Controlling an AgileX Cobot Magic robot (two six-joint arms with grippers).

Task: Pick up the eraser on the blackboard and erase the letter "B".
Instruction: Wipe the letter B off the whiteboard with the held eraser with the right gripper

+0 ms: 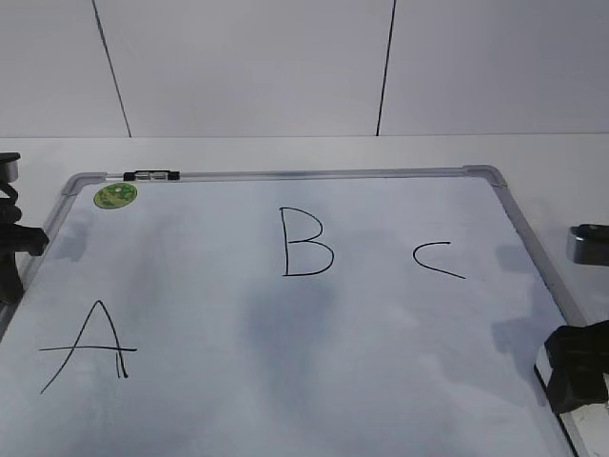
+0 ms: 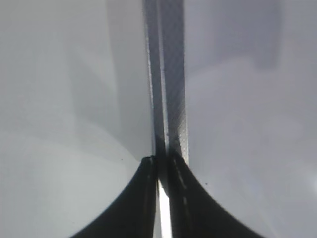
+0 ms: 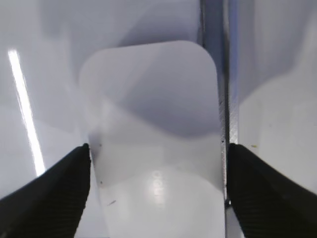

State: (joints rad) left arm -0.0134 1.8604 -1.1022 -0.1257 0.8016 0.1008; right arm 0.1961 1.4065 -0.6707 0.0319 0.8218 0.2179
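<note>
Fingers [image 3: 49,198] of right gripper [image 3: 157,191] apart, straddling eraser [image 3: 153,129] at blackboard [image 1: 285,381] right edge; left fingers [image 2: 143,198] together.

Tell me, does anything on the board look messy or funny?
Only small things. The whiteboard has faint grey smudges, darkest below the letter B. The A has a doubled, blotchy right leg. The eraser lies hard against the board's right frame. Nothing looks broken.
</note>
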